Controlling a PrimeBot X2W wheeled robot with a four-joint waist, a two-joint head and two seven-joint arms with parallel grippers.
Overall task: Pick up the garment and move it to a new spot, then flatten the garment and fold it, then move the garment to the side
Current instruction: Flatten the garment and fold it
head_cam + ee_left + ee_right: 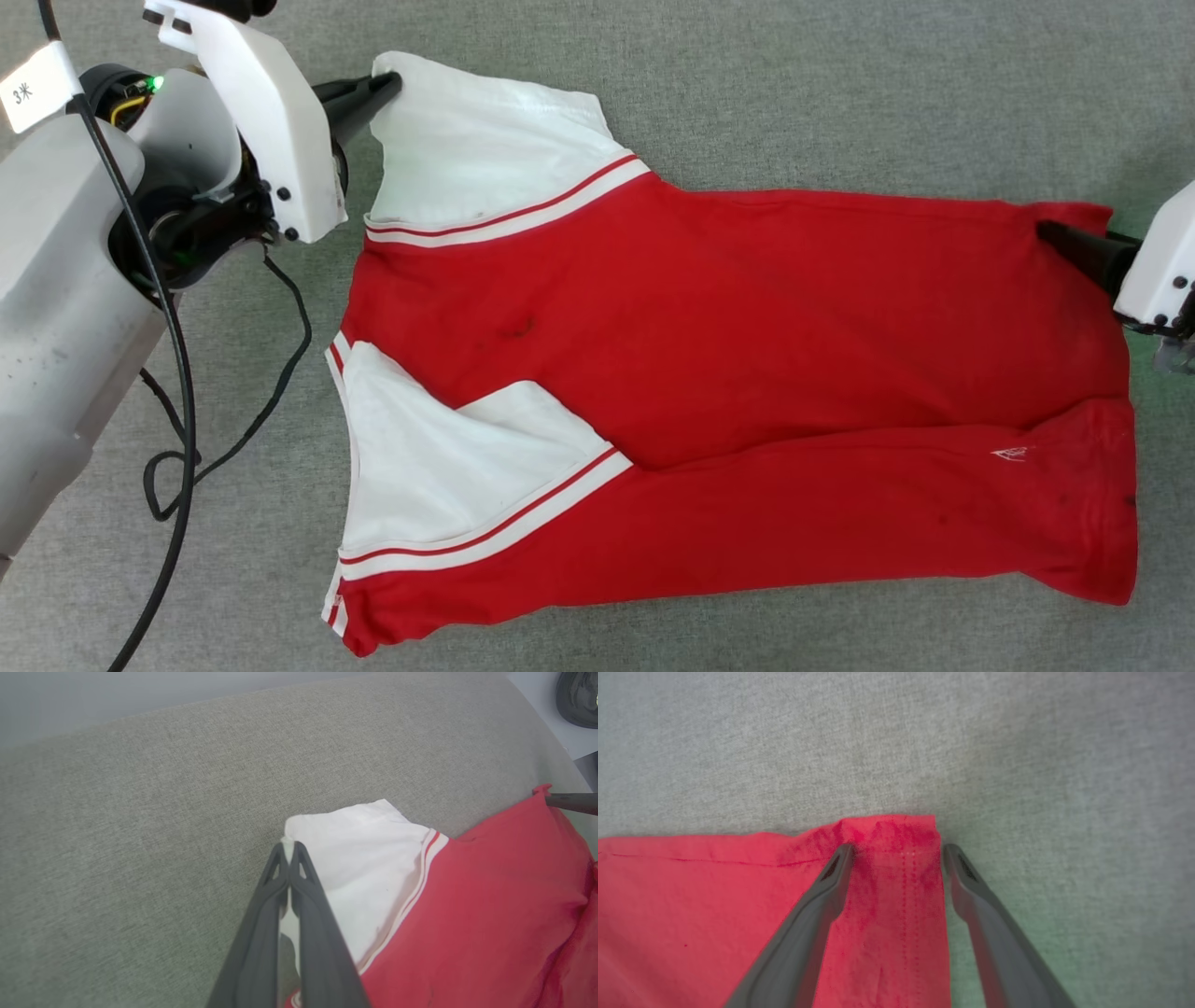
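You have a red soft jersey shirt with white sleeves and red-white striped trim (747, 327) lying spread on the grey woven fabric surface (840, 75), stretched between your two hands. Your left hand (290, 845) is pinched together on the outer corner of a white sleeve (485, 149), with the cloth caught right at its tips. Your right hand (896, 851) stands apart. Its two fingers (817, 905) straddle the red hem corner, one on either side, and they are not closed on it. Expect the shirt to be light, limp and a little stretchy. It will likely sag, drag and wrinkle rather than hold a shape, and a thin pinch of one layer may slip out. Take hold at corners and seams, where stitching doubles the cloth. The stitched hem between your right fingers looks like the firmest bite. Keep the cloth taut between the hands when you lift, or the part beside them that is lapped over the body may fall open.
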